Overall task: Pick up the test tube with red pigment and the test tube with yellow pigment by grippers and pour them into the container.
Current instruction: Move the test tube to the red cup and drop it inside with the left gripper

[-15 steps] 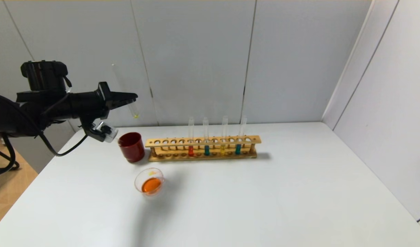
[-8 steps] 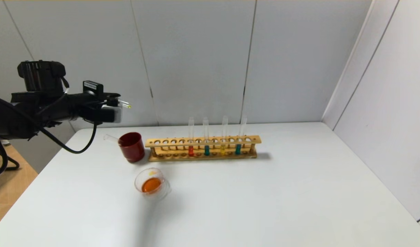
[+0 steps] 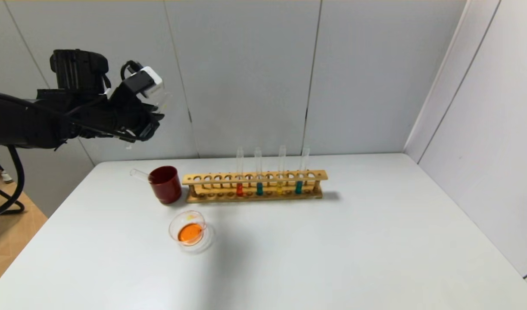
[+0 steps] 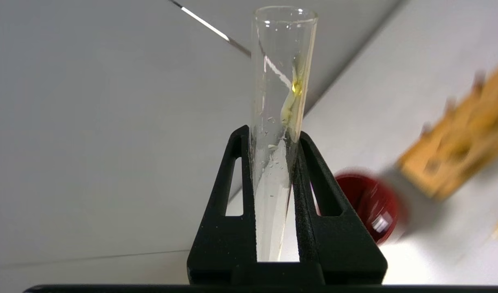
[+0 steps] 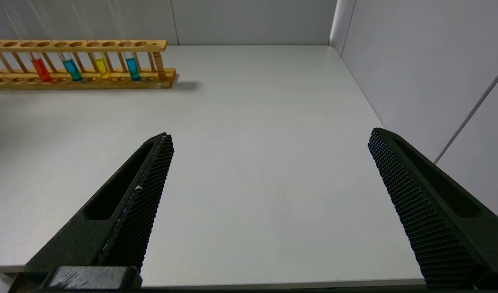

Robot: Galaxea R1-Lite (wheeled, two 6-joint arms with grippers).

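My left gripper (image 3: 148, 125) is raised high at the table's far left and is shut on a clear test tube (image 4: 279, 101). That tube holds only a thin yellow streak. In the left wrist view the left gripper (image 4: 273, 134) clamps the tube's lower part, with its open mouth pointing away. The container (image 3: 188, 232), a round glass dish, holds orange liquid and sits in front of the red cup. A test tube with red pigment (image 3: 239, 188) and one with yellow pigment (image 3: 279, 187) stand in the wooden rack (image 3: 254, 177). My right gripper (image 5: 270, 134) is open and empty above the table's near right edge.
A dark red cup (image 3: 165, 184) stands left of the rack, and an empty clear tube (image 3: 138, 173) leans in it. Two teal tubes (image 3: 259, 188) stand in the rack too. Grey walls close the back and right sides.
My left arm has rolled its wrist over with the tube, so the white block now sits on top. The dish, cup and rack have not moved.
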